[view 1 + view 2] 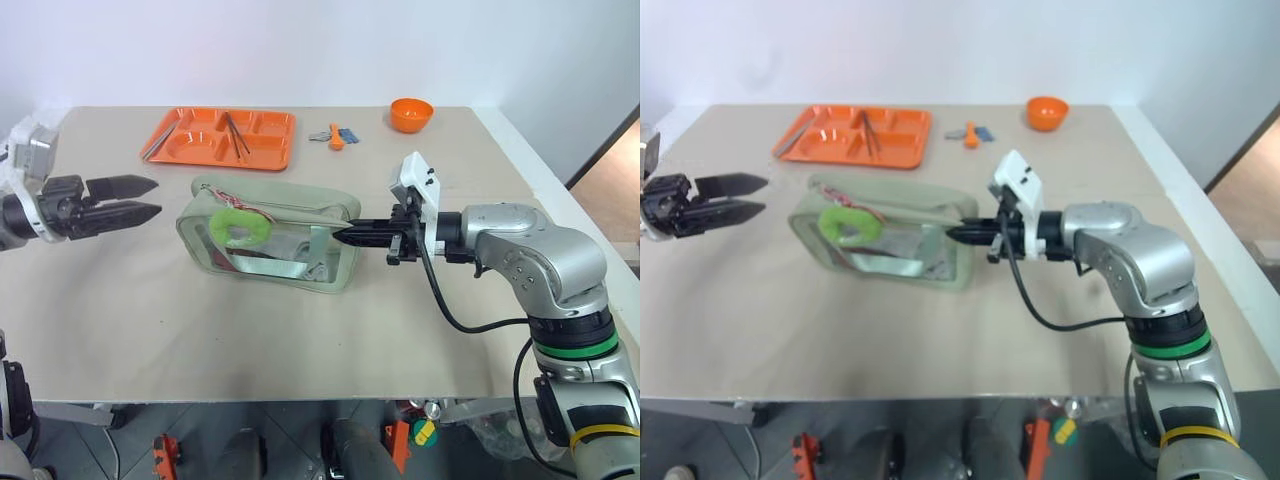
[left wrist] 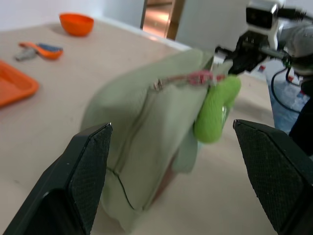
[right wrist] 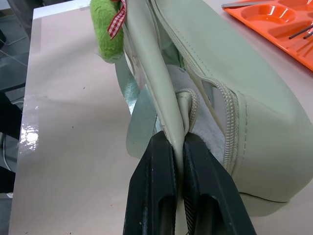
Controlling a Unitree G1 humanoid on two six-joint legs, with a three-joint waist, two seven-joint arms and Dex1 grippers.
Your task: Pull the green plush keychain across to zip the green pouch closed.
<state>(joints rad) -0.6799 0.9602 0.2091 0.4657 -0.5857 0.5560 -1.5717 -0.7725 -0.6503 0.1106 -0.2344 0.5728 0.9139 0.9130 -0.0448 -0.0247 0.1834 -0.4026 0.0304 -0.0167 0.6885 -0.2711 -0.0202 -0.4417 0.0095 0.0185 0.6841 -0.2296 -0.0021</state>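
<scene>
Left claw [image 1: 140, 198], in the left eye view, hovers with fingers apart, near the green pouch [image 1: 300, 262] on the surface [image 1: 200, 330]. Right claw [image 1: 345, 236] is clamped on the pouch's right end. The green plush keychain [image 1: 240, 228] hangs at the pouch's left part.

Left wrist view: keychain dangles from the zipper pull, between the spread fingers [image 2: 80, 171].

Right wrist view: fingers [image 3: 156, 191] pinch a pale pouch strap.

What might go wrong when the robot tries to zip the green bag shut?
1. The left pincer is open and apart from the green plush keychain, which hangs over the bag's side; it may be fiddly to catch.
2. The right pincer pinches only a thin edge of the green pouch; a pull might slip it free.
</scene>
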